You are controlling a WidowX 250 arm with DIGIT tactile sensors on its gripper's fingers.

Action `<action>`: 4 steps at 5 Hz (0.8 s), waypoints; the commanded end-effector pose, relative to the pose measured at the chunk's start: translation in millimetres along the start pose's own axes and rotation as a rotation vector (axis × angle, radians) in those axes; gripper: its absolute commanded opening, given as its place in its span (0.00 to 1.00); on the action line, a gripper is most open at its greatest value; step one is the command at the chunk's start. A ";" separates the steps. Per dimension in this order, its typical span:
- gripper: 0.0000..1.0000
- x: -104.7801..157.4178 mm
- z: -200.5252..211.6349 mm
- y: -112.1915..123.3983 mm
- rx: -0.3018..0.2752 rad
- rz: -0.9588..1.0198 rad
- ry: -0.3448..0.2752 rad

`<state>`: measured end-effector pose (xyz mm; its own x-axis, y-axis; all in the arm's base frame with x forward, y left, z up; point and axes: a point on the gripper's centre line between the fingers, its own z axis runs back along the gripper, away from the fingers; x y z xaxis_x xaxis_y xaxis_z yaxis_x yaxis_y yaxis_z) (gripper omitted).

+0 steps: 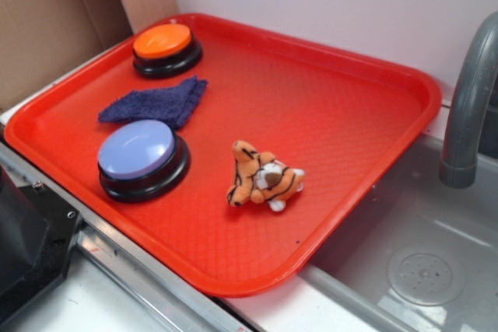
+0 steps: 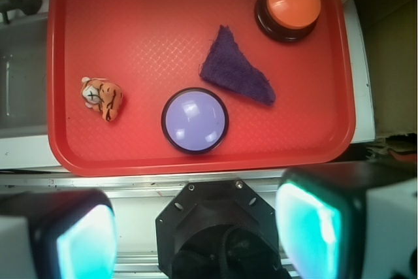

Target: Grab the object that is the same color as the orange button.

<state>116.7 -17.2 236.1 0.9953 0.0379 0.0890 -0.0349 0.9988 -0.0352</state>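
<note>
Hovering released, gripper [image 2: 199, 233] off the red tray's [image 2: 196, 164] near rim; plush tiger [image 2: 103, 98] ahead-left, open tray around it; lavender-blue button [image 2: 195, 121] directly ahead.

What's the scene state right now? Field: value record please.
target: plush tiger, lying on the tray, untouched
reference: orange button, far corner of tray
distractors: lavender button; dark blue cloth between the two buttons
surface: red tray, beside a sink
claw: open, holding nothing, off the tray's near edge
progress: grasp not yet begun
</note>
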 end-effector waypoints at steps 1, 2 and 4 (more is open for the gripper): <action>1.00 0.0 0.0 0.0 0.000 0.000 0.000; 1.00 17.1 -16.6 -19.1 0.112 -0.185 -0.015; 1.00 54.5 -66.6 -63.2 0.152 -0.604 -0.060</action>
<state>179.9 -74.8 170.9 0.8483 -0.5241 0.0753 0.5060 0.8444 0.1759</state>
